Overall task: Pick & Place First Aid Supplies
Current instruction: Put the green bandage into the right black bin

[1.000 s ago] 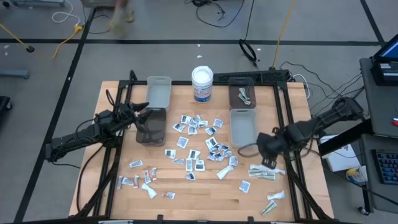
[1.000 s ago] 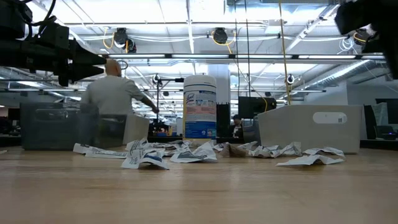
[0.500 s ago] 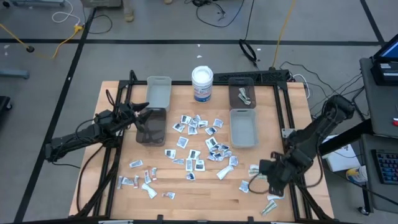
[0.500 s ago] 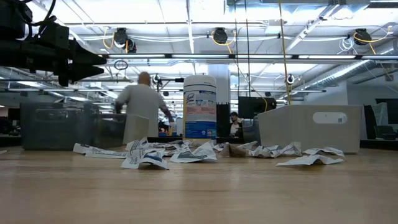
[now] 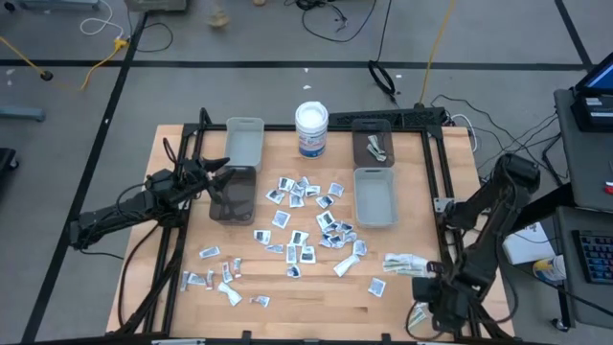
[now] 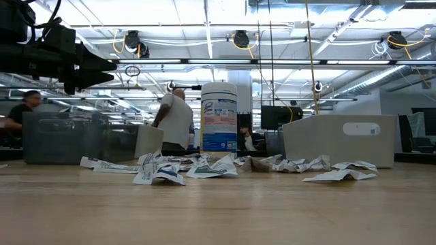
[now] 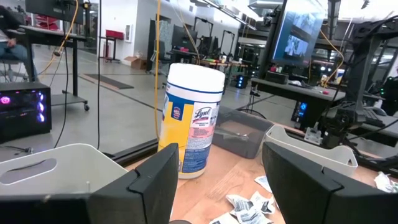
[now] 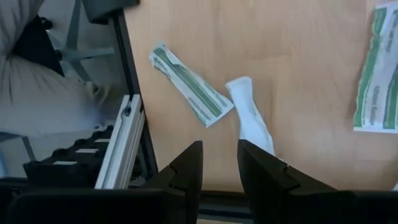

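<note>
Wooden table (image 5: 316, 297) near-right corner: right hand (image 5: 428, 311) over sachets (image 8: 189, 84).

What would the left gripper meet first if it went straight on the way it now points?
Probably the white round tub with a blue label: it stands almost centred past the open left gripper. Depth is unclear, though, and the pale grey plastic bin lies close beside that line and could be clipped first.

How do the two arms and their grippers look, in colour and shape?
Both arms are black, built of slim jointed segments with dark cables running along them. The left gripper has two broad, flat matte-black fingers with angular edges. The right gripper has the same dark, blocky fingers. No markings show.
</note>
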